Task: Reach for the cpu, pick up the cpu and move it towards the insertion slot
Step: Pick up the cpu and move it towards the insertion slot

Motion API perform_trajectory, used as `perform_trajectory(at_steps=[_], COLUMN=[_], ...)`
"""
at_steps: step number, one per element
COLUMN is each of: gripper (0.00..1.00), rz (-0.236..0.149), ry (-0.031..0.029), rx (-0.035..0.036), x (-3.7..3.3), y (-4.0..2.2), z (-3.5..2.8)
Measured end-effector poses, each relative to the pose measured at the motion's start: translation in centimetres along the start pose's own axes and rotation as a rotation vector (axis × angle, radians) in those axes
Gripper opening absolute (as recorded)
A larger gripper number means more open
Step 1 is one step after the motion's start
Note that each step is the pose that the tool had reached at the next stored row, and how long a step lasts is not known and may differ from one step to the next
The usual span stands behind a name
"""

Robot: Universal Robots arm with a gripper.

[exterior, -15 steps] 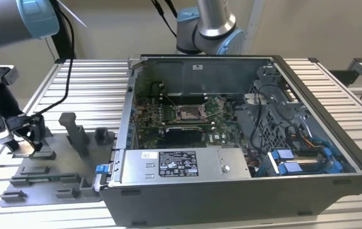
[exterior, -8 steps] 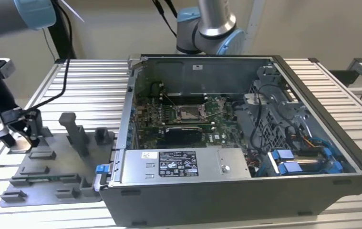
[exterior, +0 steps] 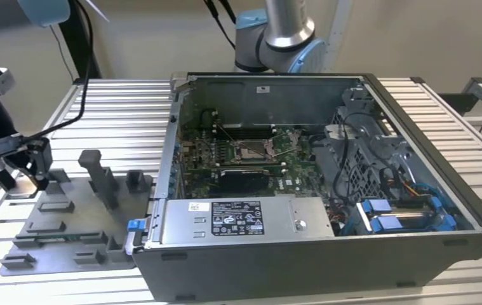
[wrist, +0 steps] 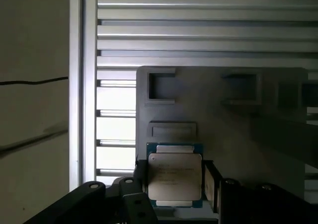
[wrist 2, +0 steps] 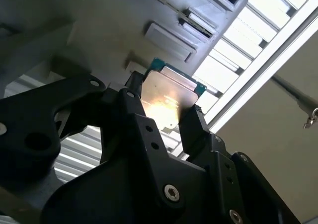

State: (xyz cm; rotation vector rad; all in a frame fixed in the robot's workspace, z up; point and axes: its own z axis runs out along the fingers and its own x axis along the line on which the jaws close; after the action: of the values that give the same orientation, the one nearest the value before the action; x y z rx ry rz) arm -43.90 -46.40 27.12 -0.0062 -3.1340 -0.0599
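Note:
The cpu (wrist: 175, 177) is a small square chip with a silvery top and a thin green edge, and it sits between two black fingers (wrist: 141, 177). In the second wrist view the cpu (wrist 2: 169, 92) appears raised off the grey tray (wrist 2: 99, 15) behind it. My gripper (wrist 2: 166, 105) is shut on the chip's two opposite sides. In the exterior view the gripper (exterior: 20, 184) hangs over the tray's far corner at the exterior view's left. The insertion slot (exterior: 249, 150), a silver-framed socket, lies on the green board inside the open computer case, well to the right of the gripper.
The grey tray (exterior: 63, 244) carries upright blocks (exterior: 98, 175) and several pockets. The open case (exterior: 326, 254) has tall walls, a power supply (exterior: 241, 219) at the front and cables with blue clips (exterior: 389, 216) at the right. Ribbed metal table (exterior: 122, 108) lies all around.

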Motion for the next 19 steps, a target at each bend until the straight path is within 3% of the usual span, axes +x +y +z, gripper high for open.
perform_trajectory(at_steps=[11,19], gripper=[0.00,0.00], rz=[0.000,0.000], ry=[0.0008,0.0022], rx=[0.0001,0.0000], x=[0.01,0.01], y=[0.07,0.09], z=[-1.79,-2.34])
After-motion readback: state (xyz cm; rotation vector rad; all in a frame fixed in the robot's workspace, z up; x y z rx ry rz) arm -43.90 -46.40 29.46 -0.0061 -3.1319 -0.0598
